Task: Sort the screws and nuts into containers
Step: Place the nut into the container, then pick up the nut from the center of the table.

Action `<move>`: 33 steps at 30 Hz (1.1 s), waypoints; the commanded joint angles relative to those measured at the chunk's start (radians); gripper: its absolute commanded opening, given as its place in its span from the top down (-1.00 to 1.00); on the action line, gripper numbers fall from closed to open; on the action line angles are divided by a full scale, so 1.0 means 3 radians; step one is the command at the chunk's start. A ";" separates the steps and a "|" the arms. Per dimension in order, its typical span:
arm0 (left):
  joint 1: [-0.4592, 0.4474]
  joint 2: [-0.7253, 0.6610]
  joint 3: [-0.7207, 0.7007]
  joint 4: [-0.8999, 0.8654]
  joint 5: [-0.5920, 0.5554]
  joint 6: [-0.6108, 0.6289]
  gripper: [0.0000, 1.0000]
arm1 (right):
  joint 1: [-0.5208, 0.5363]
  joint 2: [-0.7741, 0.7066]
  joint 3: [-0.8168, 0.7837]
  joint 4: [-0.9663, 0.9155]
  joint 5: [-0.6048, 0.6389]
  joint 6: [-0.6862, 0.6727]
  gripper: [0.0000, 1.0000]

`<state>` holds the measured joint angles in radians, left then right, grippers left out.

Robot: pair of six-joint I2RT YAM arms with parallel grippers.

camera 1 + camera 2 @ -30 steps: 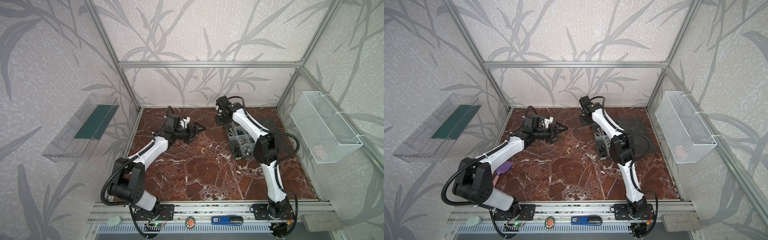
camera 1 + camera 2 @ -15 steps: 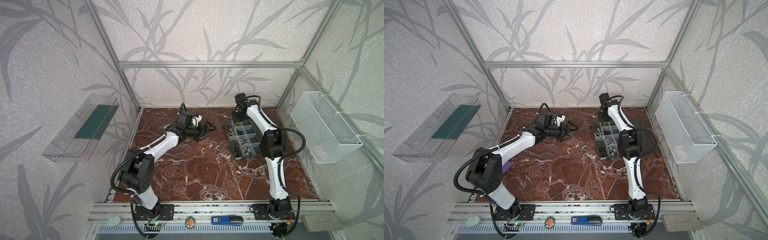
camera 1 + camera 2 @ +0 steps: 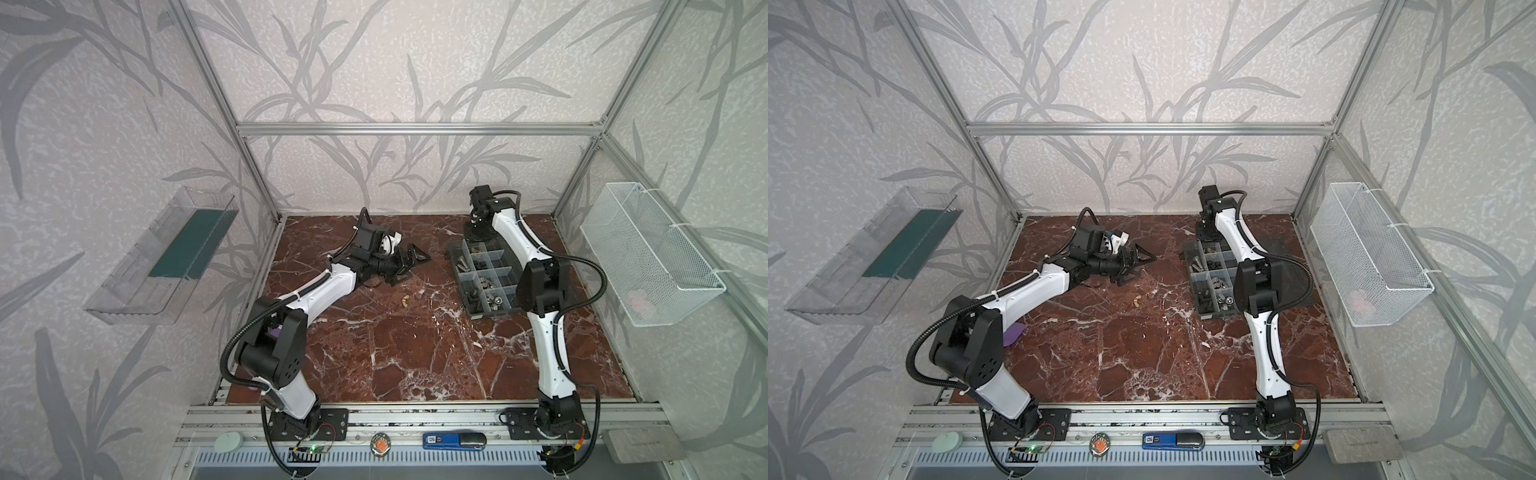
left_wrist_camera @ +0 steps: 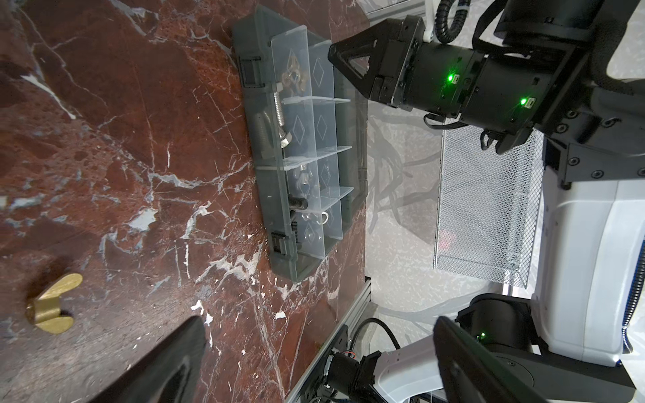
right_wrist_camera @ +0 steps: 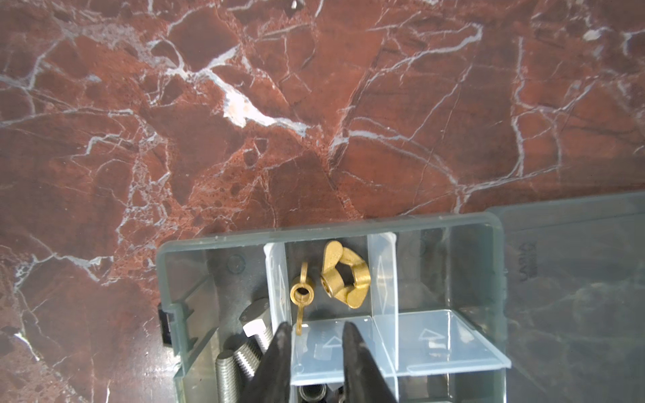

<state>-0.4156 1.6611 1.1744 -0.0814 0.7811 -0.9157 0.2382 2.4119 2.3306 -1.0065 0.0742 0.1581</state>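
Note:
The dark grey organizer box (image 3: 455,266) (image 3: 1188,270) lies open at the right of the table, its containers holding screws and nuts. My right gripper (image 5: 316,328) (image 3: 478,232) hangs over the box's far end, jaws slightly open with nothing between them. Just beyond its fingertips two brass wing nuts (image 5: 345,275) lie in one compartment, and silver bolts (image 5: 244,349) lie in the one beside it. A lone brass wing nut (image 3: 405,300) (image 3: 1137,299) (image 4: 52,307) rests on the marble. My left gripper (image 3: 415,264) (image 4: 319,324) hovers wide open and empty just behind that nut.
The box's smoky lid (image 5: 576,279) lies flat beside it. A white wire basket (image 3: 648,257) hangs on the right wall and a clear bin (image 3: 162,257) on the left wall. A purple object (image 3: 1013,332) lies by the left arm's base.
My right gripper moved right, from beside the box to over its far end, and its jaws parted slightly. My left gripper moved right toward the table's middle, still open.

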 commanded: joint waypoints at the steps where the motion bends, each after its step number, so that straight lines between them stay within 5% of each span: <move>1: 0.0052 -0.0203 -0.0090 -0.0085 -0.0052 0.0066 -0.99 | 0.0142 -0.0411 -0.0203 -0.0010 -0.0028 -0.0066 0.39; 12: 0.0671 -0.0805 -0.0771 0.0010 0.0068 -0.0036 -0.99 | 0.0947 -0.1174 -0.1414 0.0542 -0.0057 0.0132 0.19; 33: 0.0976 -0.1229 -0.1402 0.0122 0.0310 -0.0062 -0.99 | 0.1916 -0.0721 -0.1985 0.1116 -0.0254 0.1243 0.09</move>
<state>-0.1307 1.3201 0.7631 -0.0696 0.8452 -0.9344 0.8024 2.1677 1.7359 -0.6914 0.0032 0.4717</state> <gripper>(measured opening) 0.994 0.453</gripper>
